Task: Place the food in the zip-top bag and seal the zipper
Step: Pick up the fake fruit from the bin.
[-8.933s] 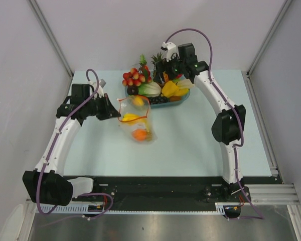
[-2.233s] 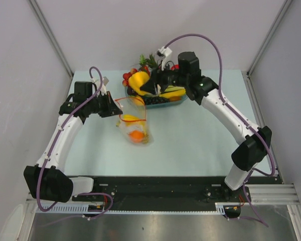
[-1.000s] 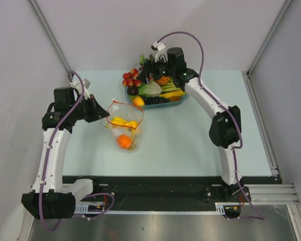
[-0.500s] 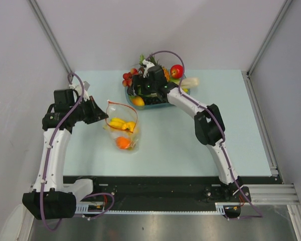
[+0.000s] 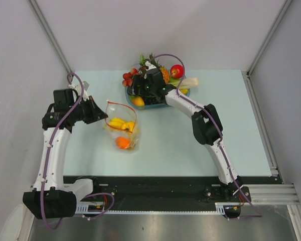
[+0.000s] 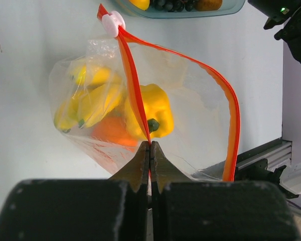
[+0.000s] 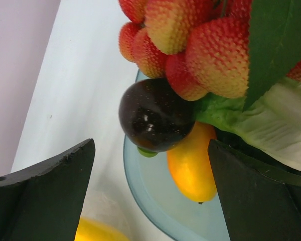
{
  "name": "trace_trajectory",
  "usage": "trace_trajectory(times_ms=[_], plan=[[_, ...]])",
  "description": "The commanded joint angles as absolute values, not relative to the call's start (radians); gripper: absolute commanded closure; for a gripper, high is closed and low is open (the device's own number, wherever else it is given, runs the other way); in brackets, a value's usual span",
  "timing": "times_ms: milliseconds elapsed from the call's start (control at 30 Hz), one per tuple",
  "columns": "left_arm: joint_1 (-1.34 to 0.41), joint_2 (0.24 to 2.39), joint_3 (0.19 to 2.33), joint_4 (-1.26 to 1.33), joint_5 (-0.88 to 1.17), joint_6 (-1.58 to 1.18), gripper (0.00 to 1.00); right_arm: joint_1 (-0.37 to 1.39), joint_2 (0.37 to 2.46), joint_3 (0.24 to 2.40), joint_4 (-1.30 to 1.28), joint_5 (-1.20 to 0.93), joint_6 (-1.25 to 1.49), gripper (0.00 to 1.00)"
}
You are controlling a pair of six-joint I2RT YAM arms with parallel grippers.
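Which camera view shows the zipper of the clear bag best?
The left wrist view: the zipper stands large and open, with the left gripper pinching it. The top external view shows it only as a thin red loop. The right wrist view misses it.

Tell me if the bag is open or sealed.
Open: the two red strips of the zipper gape wide apart; the slider sits at one end.

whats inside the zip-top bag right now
Through the clear zip-top bag: a yellow banana bunch, a yellow pepper and an orange, partly covered by them. Anything beneath is hidden.
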State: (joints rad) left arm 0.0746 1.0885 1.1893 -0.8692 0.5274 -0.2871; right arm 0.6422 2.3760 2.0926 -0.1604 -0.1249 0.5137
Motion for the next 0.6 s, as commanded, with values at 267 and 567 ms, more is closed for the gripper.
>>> trace_trajectory(times_ms=[267, 567], plan=[[0.103, 1.091, 1.163, -0.844, 0.555, -0.265, 1.00, 0.643, 2.464, 2.180, -0.075, -0.147, 0.560, 0.00], [0.115, 1.092, 1.143, -0.836, 0.569, -0.261, 1.00, 0.641, 2.491, 2.198, -0.015, -0.175, 0.586, 0.02]])
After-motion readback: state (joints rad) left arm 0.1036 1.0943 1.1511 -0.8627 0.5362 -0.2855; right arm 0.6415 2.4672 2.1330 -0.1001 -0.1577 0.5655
